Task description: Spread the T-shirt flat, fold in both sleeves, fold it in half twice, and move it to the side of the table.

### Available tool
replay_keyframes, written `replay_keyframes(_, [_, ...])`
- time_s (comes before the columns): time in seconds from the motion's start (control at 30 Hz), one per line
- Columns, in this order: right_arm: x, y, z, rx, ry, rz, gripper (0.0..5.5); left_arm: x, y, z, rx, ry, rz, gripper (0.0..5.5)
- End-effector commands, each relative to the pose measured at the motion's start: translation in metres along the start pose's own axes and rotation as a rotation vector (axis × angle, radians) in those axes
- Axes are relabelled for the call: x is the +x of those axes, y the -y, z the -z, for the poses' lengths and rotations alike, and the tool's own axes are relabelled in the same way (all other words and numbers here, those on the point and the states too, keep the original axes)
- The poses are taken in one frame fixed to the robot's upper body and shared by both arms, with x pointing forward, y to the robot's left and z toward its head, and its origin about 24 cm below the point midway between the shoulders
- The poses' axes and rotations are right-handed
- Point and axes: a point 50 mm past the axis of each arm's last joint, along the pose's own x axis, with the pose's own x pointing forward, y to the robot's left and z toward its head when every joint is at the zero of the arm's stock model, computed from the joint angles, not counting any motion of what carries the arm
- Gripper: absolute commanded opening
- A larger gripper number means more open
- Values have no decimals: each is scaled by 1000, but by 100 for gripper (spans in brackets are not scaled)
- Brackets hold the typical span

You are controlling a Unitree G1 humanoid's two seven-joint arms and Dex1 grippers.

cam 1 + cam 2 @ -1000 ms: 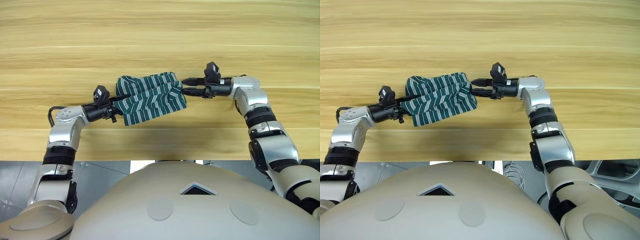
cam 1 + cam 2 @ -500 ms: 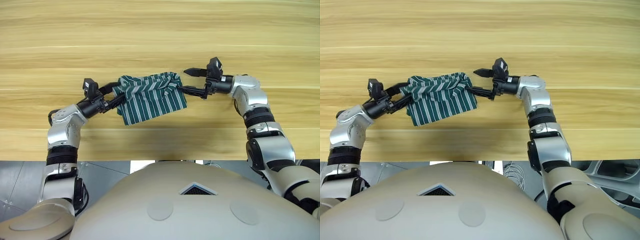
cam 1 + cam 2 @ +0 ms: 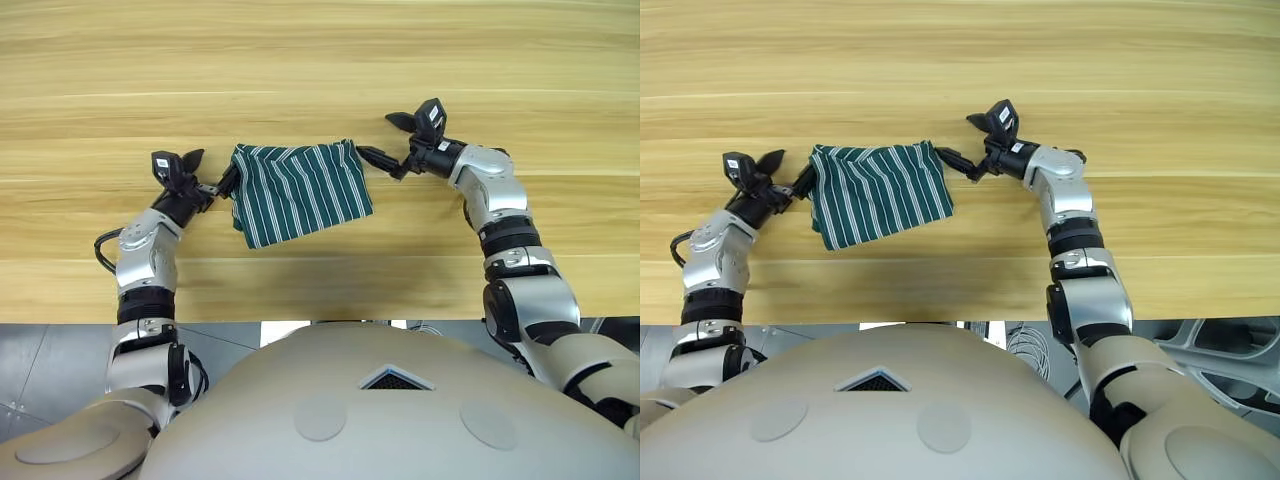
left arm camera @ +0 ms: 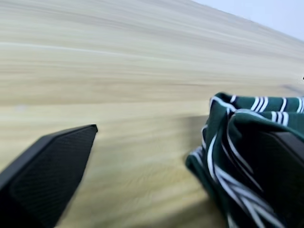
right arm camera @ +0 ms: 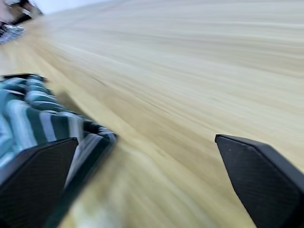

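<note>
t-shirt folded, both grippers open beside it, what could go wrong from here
The left gripper and right gripper are open, each with one finger against an edge of the T-shirt; withdrawing could snag cloth and undo the fold. It lies skewed on the table, so sliding it aside may loosen layers.

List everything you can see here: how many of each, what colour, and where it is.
T-shirt: one, dark green with white stripes, folded, lying on the table between the two grippers.
Table: one, light wood, spanning the head views.
Floor: grey, below the table's near edge.
Left gripper: one, black, open, at the T-shirt's left edge.
Right gripper: one, black, open, at the T-shirt's far right corner.
</note>
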Motion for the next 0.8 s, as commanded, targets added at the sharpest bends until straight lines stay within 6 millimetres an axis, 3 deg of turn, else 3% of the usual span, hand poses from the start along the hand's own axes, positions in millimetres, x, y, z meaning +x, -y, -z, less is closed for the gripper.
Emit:
replay_keyframes(0.03, [-11,-1,-22,-85,156,-14,496,-17,-15,-12,243,15,-183,540])
replay_keyframes(0.07, [-14,-2,-26,-90,191,-21,472,-20,-20,-17,290,39,-232,540])
replay_keyframes(0.17, [-30,-5,-39,-114,320,-32,416,-35,-31,-60,368,297,-440,540])
replay_keyframes(0.3, [-47,-37,-53,-175,419,-228,342,-40,-16,-97,334,614,-517,480])
replay_keyframes(0.47, [-34,-69,-48,-269,347,-361,228,-25,22,-106,332,720,-407,371])
replay_keyframes(0.6, [-11,-89,-39,-343,261,-432,157,-17,27,-102,372,696,-390,363])
replay_keyframes(0.8, [18,-98,-29,-464,119,-456,39,-13,31,-100,374,698,-374,363])
